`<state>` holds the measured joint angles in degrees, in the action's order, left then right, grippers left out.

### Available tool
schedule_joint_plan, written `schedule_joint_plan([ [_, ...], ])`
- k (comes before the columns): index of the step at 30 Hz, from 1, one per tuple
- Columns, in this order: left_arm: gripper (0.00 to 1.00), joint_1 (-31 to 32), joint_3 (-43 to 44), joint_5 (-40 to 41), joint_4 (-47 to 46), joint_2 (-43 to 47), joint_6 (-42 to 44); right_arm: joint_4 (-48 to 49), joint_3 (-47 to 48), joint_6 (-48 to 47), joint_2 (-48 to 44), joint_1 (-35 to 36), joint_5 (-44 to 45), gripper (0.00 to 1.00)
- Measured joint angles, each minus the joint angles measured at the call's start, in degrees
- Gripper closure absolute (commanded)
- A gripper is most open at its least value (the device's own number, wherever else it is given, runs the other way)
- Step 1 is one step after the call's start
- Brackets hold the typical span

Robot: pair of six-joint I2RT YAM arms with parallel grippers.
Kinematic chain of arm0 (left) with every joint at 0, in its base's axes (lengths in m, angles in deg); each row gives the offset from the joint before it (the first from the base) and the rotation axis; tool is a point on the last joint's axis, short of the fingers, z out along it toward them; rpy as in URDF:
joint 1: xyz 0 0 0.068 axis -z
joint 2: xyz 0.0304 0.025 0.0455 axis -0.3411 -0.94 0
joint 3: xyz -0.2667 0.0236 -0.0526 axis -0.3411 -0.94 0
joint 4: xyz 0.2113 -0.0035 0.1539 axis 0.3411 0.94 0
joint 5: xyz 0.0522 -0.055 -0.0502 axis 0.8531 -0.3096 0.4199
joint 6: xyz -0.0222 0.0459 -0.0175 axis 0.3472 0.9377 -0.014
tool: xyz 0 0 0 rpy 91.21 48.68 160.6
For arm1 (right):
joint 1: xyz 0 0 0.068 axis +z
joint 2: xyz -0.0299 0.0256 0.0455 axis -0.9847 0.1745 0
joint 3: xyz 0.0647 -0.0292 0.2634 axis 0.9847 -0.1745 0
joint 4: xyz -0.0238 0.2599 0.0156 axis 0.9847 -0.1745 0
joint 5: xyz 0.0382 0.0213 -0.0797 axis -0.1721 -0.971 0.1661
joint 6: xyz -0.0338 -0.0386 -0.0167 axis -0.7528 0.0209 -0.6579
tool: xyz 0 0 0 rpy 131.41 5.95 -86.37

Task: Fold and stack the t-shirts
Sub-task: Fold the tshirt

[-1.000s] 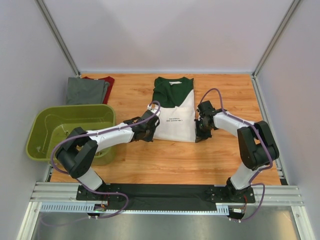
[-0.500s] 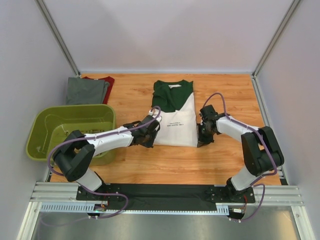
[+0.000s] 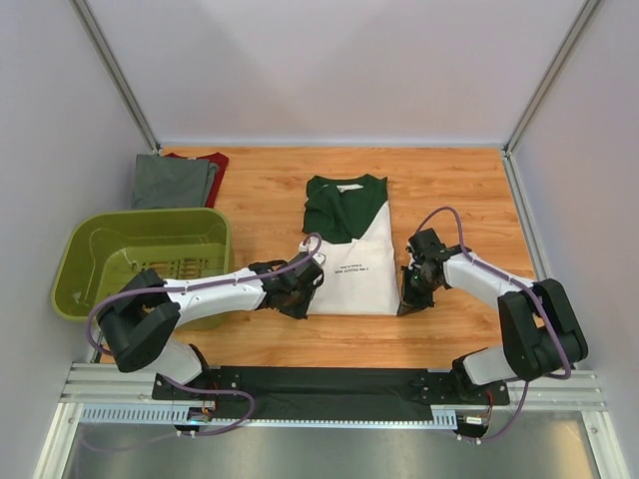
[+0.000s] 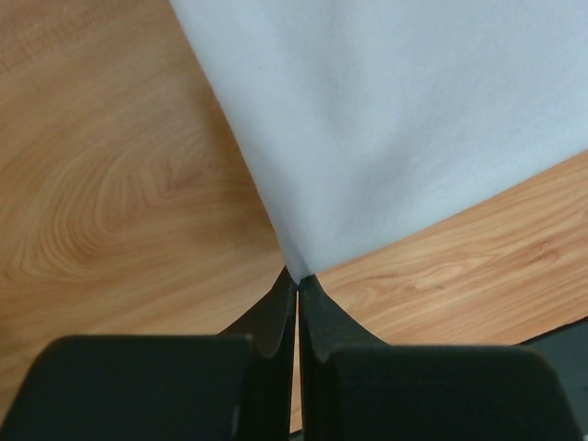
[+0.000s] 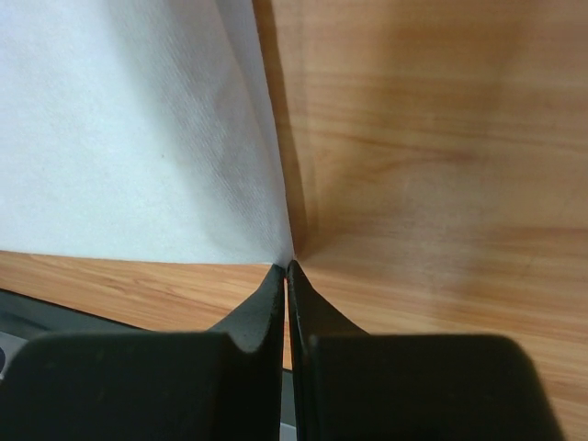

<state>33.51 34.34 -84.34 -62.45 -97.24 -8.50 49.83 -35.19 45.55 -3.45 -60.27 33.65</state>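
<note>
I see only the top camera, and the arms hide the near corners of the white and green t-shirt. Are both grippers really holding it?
Observer: The left wrist view shows the left gripper shut on the near left corner of the white t-shirt, with the cloth pinched at the tips.
Operator: And the right one?
Observer: The right wrist view shows the right gripper shut on the other near corner.
Operator: Does that edge lie flat?
Observer: It seems slightly raised: a shadow band runs beside it on the table.
</note>
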Motion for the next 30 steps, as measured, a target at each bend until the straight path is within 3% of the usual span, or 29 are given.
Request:
schedule_joint_plan([
  [7, 1.0, 0.5, -1.7, 1.4, 2.5, 4.0, -4.2, -1.7, -1.8, 2.0, -5.2, 0.0, -0.4, 1.0],
  [16, 1.0, 0.5, -1.1, 3.9, 4.4, 7.5, -4.7, -3.4, -1.5, 2.8, -7.8, 0.0, -0.6, 1.0],
  [30, 1.0, 3.0, -0.1, 7.5, 12.3, 15.3, -7.1, -8.5, -1.2, 6.9, -19.3, 0.4, -1.3, 1.0],
])
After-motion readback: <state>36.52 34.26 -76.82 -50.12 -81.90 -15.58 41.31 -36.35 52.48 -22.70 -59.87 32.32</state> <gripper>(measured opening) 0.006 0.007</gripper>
